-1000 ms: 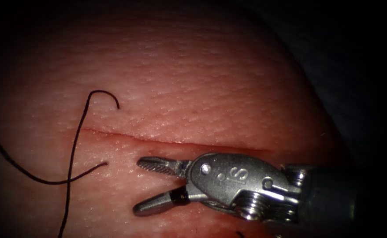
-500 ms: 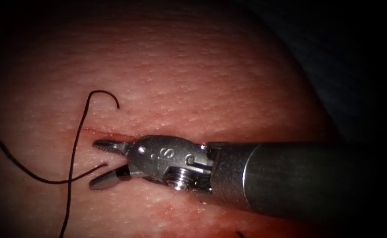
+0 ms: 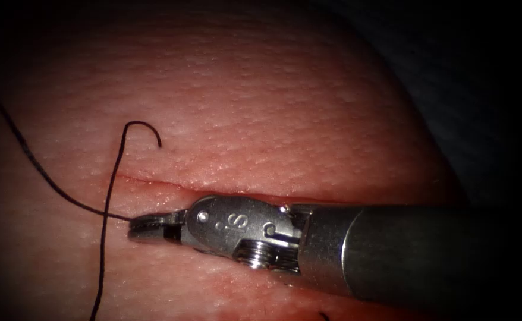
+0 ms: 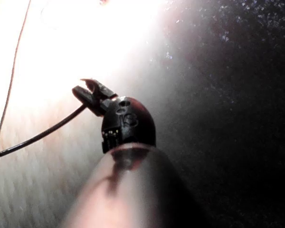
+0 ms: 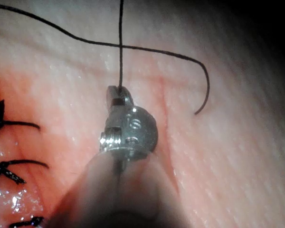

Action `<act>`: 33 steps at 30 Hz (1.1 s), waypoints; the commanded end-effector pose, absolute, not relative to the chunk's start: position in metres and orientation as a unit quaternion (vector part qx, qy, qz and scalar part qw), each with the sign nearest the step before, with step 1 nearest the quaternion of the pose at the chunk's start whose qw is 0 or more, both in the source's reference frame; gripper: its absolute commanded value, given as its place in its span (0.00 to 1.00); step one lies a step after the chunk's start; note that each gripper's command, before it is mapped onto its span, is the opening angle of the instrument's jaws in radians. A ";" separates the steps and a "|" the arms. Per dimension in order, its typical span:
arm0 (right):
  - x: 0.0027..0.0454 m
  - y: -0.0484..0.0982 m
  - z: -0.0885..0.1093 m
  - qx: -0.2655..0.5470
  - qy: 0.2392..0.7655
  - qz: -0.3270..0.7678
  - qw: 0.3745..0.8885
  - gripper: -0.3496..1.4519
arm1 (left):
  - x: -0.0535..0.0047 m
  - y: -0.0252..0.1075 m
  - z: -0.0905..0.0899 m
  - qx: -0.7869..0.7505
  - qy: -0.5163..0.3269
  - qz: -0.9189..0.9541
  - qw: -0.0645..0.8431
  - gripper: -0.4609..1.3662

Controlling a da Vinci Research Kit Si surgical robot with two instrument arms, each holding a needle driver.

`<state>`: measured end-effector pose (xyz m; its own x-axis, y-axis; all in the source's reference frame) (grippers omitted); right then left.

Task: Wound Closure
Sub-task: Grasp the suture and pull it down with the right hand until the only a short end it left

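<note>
Just below the cut (image 3: 154, 180): right tool (image 3: 145, 226), jaws clamped on thread (image 3: 53, 184).
Left tool (image 4: 89, 93) grips the needle; tissue (image 3: 273, 107) beneath.

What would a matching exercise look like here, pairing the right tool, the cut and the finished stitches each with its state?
Things:
1. right tool
2. cut
3. stitches

States:
A. dark, tied, in a row
B. jaws shut on the thread
C. thin line across the tissue

Pairs: 1-B, 2-C, 3-A.

Left out of the pairs: the left tool holds the needle.
</note>
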<state>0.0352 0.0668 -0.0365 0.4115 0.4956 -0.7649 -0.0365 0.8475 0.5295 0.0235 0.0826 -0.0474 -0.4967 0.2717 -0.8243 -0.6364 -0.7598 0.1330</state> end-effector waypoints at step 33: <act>0.0381 0.060 -0.054 0.255 0.540 0.151 0.788 0.91 | 0.0205 0.081 -0.040 -0.438 0.148 0.845 0.269 0.06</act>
<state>0.0375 0.0604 -0.0535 0.3726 0.5161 -0.7712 0.0175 0.8270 0.5619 0.0212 0.0809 -0.0404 -0.4733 0.3261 -0.8183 -0.5936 -0.8045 0.0228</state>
